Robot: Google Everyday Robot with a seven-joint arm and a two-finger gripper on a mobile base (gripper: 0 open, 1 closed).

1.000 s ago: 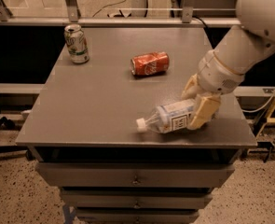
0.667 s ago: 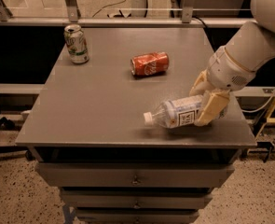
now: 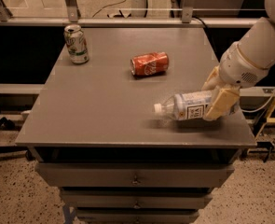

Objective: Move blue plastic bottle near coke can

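Note:
The blue plastic bottle (image 3: 189,107) is clear with a white cap pointing left and a pale label with a dark panel. It is held sideways just above the grey table top (image 3: 99,106), near the front right. My gripper (image 3: 217,97) is shut on the bottle's base end, with one cream finger (image 3: 222,103) across its front. The coke can (image 3: 149,63), red-orange with white script, lies on its side at the table's middle back, up and to the left of the bottle and apart from it.
A green-and-white soda can (image 3: 76,44) stands upright at the back left corner. The table's front edge (image 3: 132,144) is just below the bottle, with drawers underneath. A rail and window frame run behind the table. A yellow stand (image 3: 273,120) is at the right.
My gripper has lifted the bottle off the table and carried it a little to the right and up. The cans have not moved.

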